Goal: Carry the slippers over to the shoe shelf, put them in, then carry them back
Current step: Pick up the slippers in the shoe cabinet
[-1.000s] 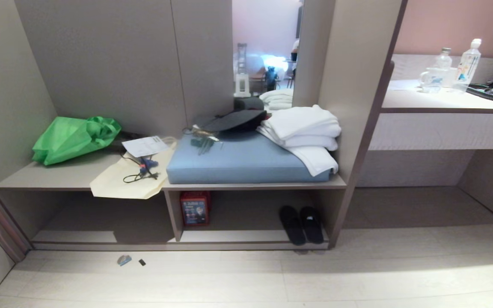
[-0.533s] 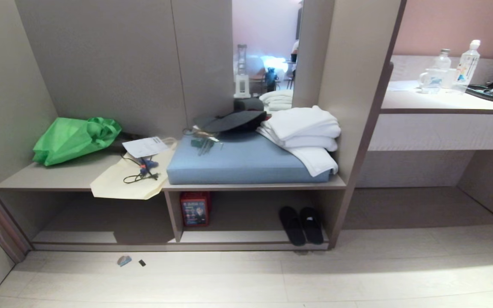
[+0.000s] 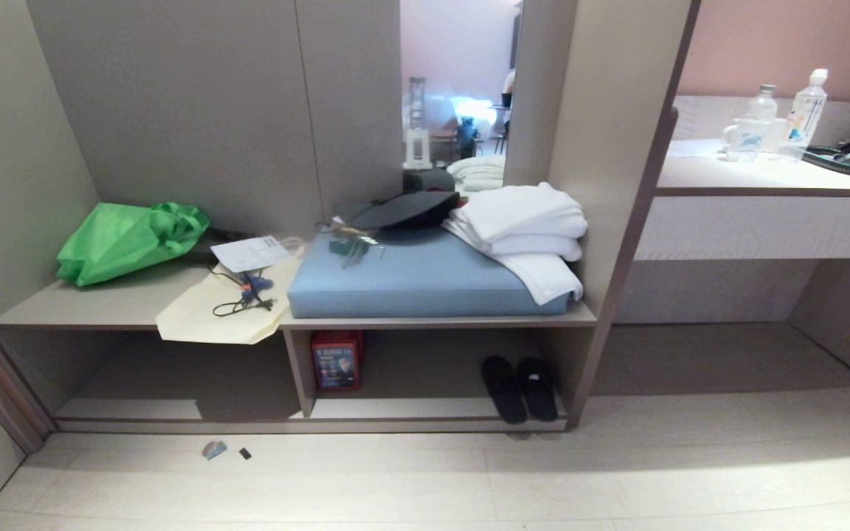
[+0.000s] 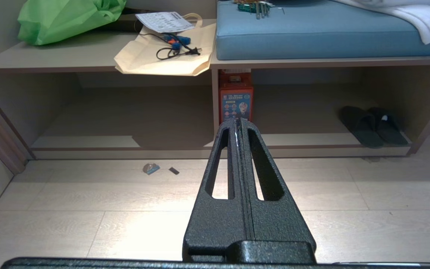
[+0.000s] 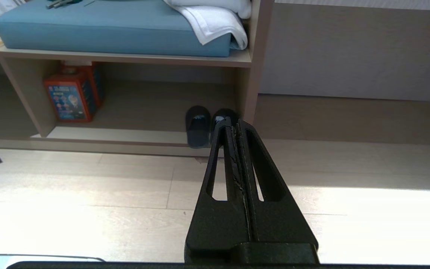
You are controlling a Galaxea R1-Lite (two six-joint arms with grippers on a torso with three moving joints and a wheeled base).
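The slippers (image 3: 519, 387), a black pair, lie side by side at the right end of the shoe shelf (image 3: 425, 408), on its pale base board next to the right wall. They also show in the left wrist view as slippers (image 4: 373, 125). Neither arm appears in the head view. My left gripper (image 4: 239, 120) is shut and empty, held over the floor and pointing at the shelf's divider. My right gripper (image 5: 233, 120) is also shut and empty, well short of the shelf. It covers part of one of the slippers (image 5: 198, 125).
A red box (image 3: 336, 359) stands in the same cubby beside the divider. Above it lie a blue cushion (image 3: 417, 273), white towels (image 3: 524, 221), a cream bag (image 3: 211, 310) and a green bag (image 3: 126, 236). Small scraps (image 3: 215, 448) lie on the floor. A counter (image 3: 764, 177) with bottles is at right.
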